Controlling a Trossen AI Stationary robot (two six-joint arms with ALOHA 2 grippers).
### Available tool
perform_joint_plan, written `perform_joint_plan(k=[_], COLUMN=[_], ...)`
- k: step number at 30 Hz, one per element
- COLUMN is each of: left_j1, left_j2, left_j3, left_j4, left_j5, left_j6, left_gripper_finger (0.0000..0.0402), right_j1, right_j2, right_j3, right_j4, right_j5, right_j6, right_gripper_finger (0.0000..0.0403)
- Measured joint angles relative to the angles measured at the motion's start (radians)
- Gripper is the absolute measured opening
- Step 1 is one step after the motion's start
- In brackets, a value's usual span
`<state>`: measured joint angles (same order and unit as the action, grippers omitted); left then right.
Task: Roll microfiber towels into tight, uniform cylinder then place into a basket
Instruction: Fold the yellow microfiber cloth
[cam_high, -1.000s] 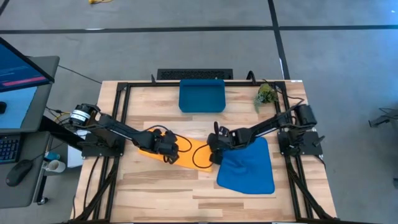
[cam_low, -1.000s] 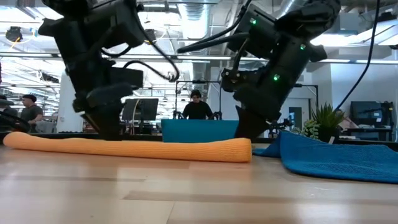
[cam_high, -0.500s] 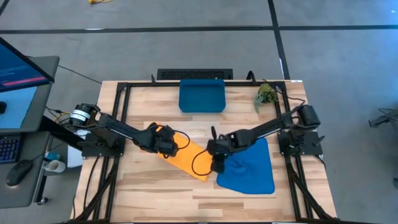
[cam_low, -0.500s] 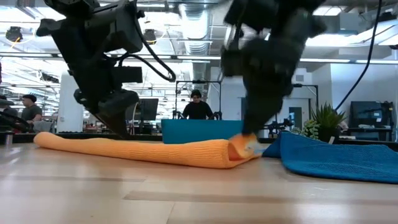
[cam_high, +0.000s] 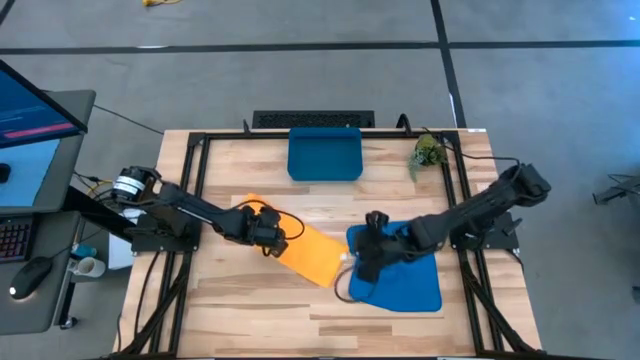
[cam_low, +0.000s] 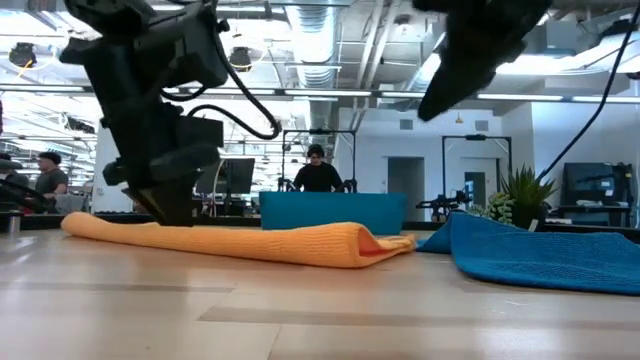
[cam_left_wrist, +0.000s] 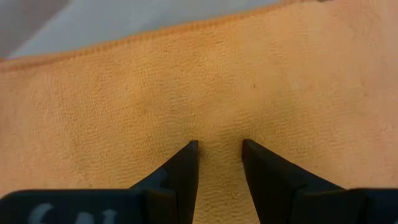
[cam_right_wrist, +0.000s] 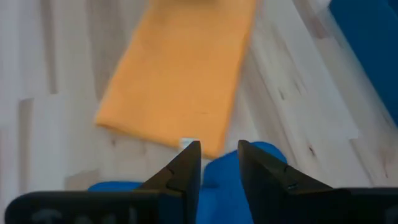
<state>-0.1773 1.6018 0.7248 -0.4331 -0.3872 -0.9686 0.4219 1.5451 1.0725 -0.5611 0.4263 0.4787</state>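
The orange-yellow towel (cam_high: 310, 255) lies on the table as a flat folded strip, slanting from the left centre toward the near right; it also shows in the low view (cam_low: 250, 240). My left gripper (cam_high: 268, 240) stands on its far-left part, fingers nearly closed on the cloth. The bright blue towel (cam_high: 410, 275) lies rumpled at the right. My right gripper (cam_high: 362, 268) hangs raised over the blue towel's left edge, narrowly open and empty; the low view shows it high above the table (cam_low: 445, 90). The dark-blue basket (cam_high: 324, 153) stands at the far edge. My left gripper comes at the orange towel from above, pointing down. Its fingertips (cam_left_wrist: 186, 155) press into the top layer (cam_left_wrist: 217, 134) near the strip's far-left end, with a little cloth between them. The towel lies flat on the table under them (cam_low: 170, 215).
A small green plant (cam_high: 428, 150) stands at the far right corner. Black frame rails run along the table's left and right sides (cam_high: 190, 200). Bare wood shows along the near edge (cam_high: 260, 310). People and monitors show in the room beyond (cam_low: 318, 172).
My right gripper has dragged the orange towel's right end toward the near edge, let it go, then risen and moved right over the blue towel. The towel has turned under my left gripper, its left end swinging toward the far edge, and now lies slanted and flatter.
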Motion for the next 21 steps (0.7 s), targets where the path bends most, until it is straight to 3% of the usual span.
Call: perform_joint_plan(k=[3, 10, 15, 21], left_j1=[0.024, 0.033, 0.023, -0.035], left_j2=[-0.001, 0.004, -0.005, -0.039], left_j3=[-0.032, -0.078, -0.068, 0.026], left_j4=[0.107, 0.35, 0.338, 0.352], left_j5=[-0.012, -0.028, -0.038, -0.037], left_j6=[0.11, 0.54, 0.563, 0.564], left_gripper_finger=[0.0111, 0.0086, 0.0073, 0.0068], right_j1=[0.017, -0.013, -0.036, -0.036], right_j2=[-0.009, -0.001, -0.001, -0.001], right_j3=[0.0, 0.0, 0.001, 0.001], right_j4=[0.007, 0.018, 0.02, 0.015], right_j5=[0.023, 0.025, 0.025, 0.024], right_j6=[0.0, -0.007, -0.007, -0.007], right_gripper_finger=[0.0127, 0.0127, 0.0127, 0.0127])
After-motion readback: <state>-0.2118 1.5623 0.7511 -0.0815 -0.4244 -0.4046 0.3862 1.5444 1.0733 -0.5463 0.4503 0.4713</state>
